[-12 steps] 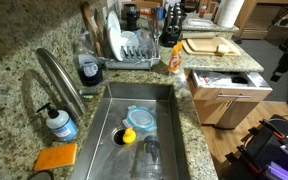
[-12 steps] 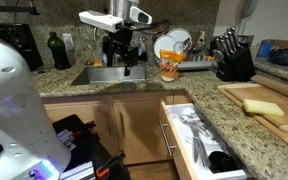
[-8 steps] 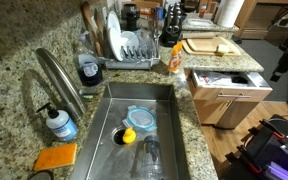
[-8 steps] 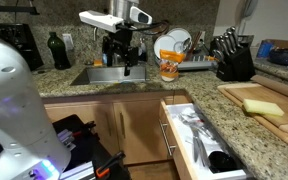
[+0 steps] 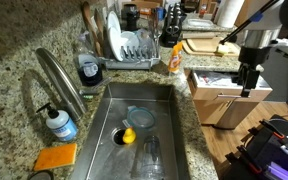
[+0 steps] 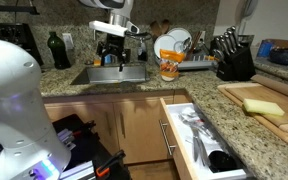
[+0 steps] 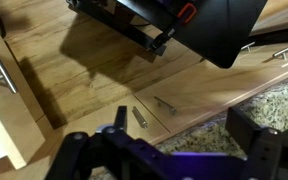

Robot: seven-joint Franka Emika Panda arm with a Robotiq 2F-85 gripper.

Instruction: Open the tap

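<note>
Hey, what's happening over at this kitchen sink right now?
A robot arm is working toward the tap, the tall steel gooseneck beside the sink, but nothing is touching it. The gripper hangs in the air with its jaws open and empty, clearly apart from the tap. The wrist view shows wood and the edge of the granite counter below it.
</note>
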